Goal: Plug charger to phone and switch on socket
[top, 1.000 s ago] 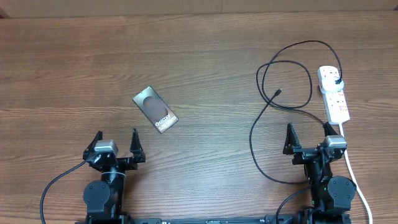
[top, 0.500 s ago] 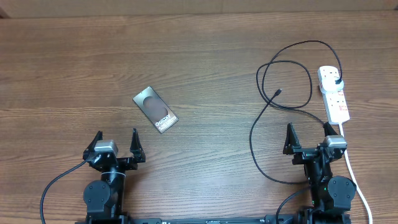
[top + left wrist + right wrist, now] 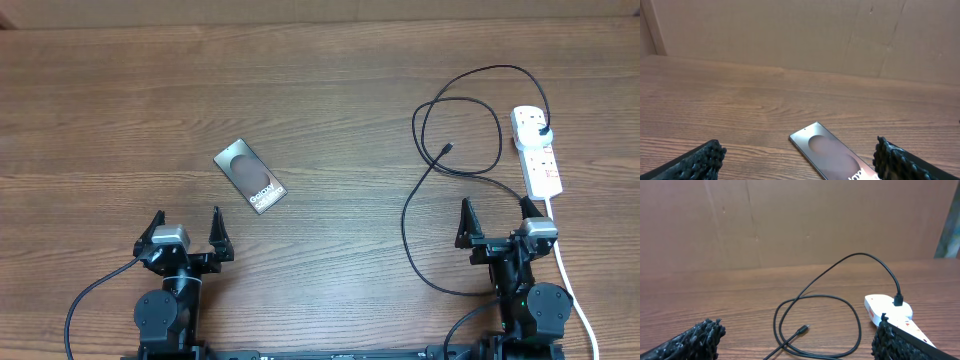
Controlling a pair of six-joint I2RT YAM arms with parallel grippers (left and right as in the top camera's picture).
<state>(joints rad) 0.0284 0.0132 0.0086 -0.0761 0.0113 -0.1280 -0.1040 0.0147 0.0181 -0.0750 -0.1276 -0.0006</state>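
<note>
The phone (image 3: 250,176) lies flat and slanted on the table ahead of my left gripper (image 3: 187,229); it also shows in the left wrist view (image 3: 832,156). The left gripper (image 3: 800,162) is open and empty. The charger cable (image 3: 470,85) loops over the table at the right. Its connector tip (image 3: 446,149) lies free inside the loop, and its black plug (image 3: 543,131) sits in the white socket (image 3: 536,150). In the right wrist view the tip (image 3: 803,329), plug (image 3: 898,300) and socket (image 3: 890,311) show ahead of my open, empty right gripper (image 3: 797,340), also seen overhead (image 3: 497,222).
The socket's white cord (image 3: 572,285) runs down past the right arm to the table's front edge. A brown cardboard wall (image 3: 800,220) stands along the far side of the wooden table (image 3: 320,90).
</note>
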